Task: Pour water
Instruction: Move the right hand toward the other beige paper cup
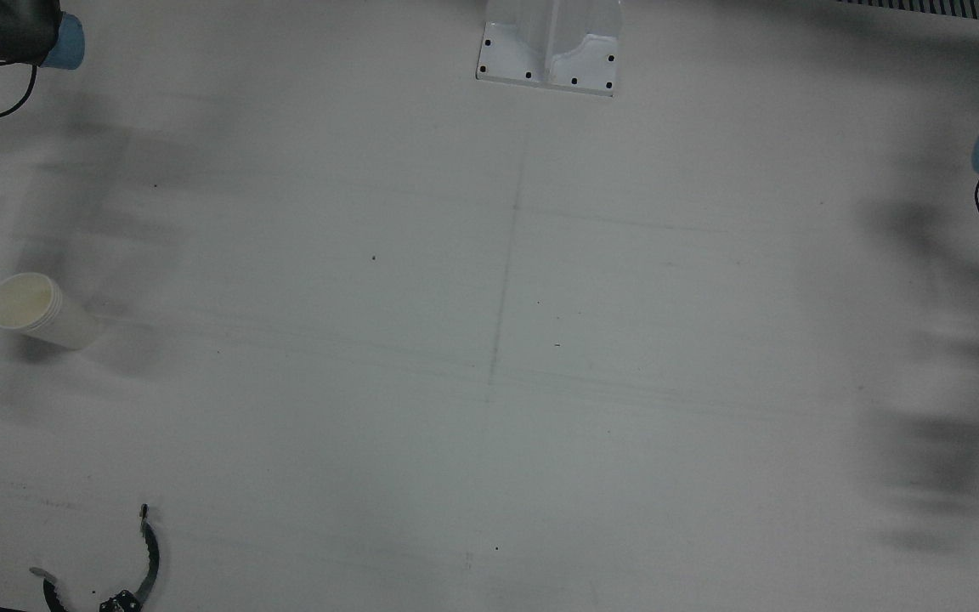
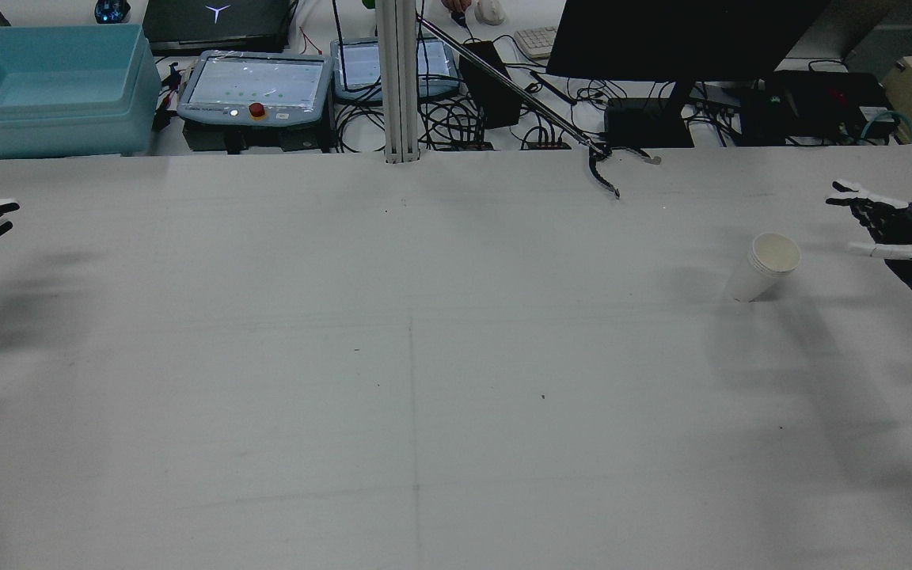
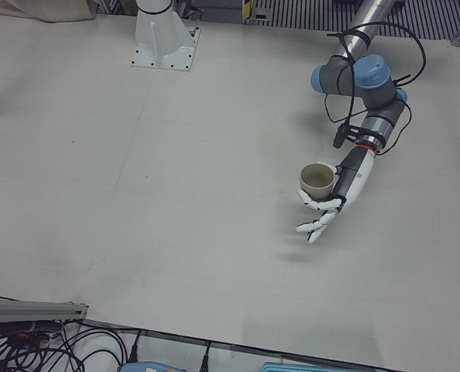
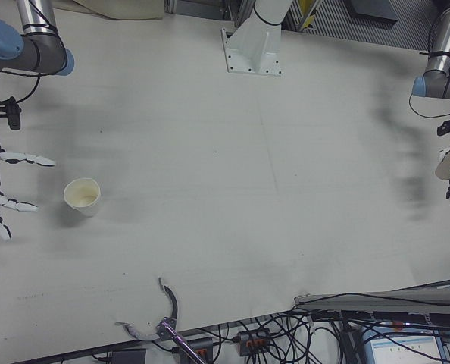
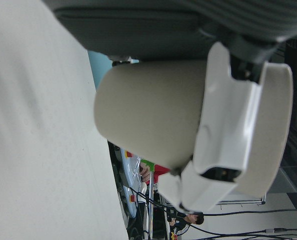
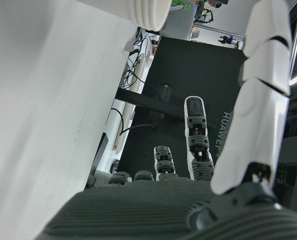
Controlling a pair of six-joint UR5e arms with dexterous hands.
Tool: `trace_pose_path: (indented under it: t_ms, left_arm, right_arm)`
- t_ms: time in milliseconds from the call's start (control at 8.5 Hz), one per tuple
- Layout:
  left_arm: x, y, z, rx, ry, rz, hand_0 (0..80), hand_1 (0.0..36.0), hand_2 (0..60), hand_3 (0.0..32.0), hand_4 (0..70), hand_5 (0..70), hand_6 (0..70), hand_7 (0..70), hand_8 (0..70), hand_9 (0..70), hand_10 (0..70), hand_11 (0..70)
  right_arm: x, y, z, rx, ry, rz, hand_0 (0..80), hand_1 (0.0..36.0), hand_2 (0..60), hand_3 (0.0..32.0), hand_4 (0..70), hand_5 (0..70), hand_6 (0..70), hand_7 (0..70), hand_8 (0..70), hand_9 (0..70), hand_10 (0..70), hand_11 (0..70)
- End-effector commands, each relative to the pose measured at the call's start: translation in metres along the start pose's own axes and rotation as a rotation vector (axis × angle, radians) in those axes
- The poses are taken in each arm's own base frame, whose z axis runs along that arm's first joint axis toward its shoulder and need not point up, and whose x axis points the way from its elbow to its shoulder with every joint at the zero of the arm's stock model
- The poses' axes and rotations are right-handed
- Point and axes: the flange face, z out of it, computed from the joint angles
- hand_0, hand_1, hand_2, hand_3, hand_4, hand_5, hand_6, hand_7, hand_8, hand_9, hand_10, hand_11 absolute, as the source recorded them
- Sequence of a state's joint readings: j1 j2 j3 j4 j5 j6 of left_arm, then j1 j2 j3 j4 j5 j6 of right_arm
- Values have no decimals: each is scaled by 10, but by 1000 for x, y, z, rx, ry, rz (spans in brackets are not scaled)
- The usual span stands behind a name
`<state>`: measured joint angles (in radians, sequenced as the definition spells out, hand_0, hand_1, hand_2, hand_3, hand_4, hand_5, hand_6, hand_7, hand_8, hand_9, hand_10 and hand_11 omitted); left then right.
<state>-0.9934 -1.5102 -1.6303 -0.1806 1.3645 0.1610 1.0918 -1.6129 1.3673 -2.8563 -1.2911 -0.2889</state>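
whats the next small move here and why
Probably the right hand should close in on the white paper cup to steady it. That hand is open beside the cup, not touching it, while the left hand already holds the beige cup upright, off the table, at the far side. The two cups are too far apart to pour yet.

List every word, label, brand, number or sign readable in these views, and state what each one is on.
"HUAWEI": on the back of the black monitor, right hand view.
A Y-shaped light logo, no letters: on the dark laptop, rear view.
The teach pendant screens and the red button's label: too small to read.
The mug, paper cup and table: no text visible.
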Motion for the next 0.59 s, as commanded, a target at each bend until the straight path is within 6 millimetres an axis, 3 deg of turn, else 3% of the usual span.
trace_pose_path:
  t_ms: [0,353,471]
  left_arm:
    - [2,3,0,3,12,-36,714,360,600,0,700,700,182,197,81,82,70,125]
    - [4,-4,-6,10,18,-36,677,360,600,0,700,700,178,192,80,81,71,125]
    - [4,-7,-10,12,23,-37,657,360,600,0,700,700,175,190,79,81,71,125]
  right_arm:
    - [56,-1,31,-11,85,-70,523,166,34,0,157,165,70,102,4,6,0,3]
    - [73,15,38,-43,108,-120,535,178,0,0,54,152,35,54,0,0,0,0]
    - [85,31,50,-72,120,-136,542,182,0,0,48,152,36,53,0,0,0,0]
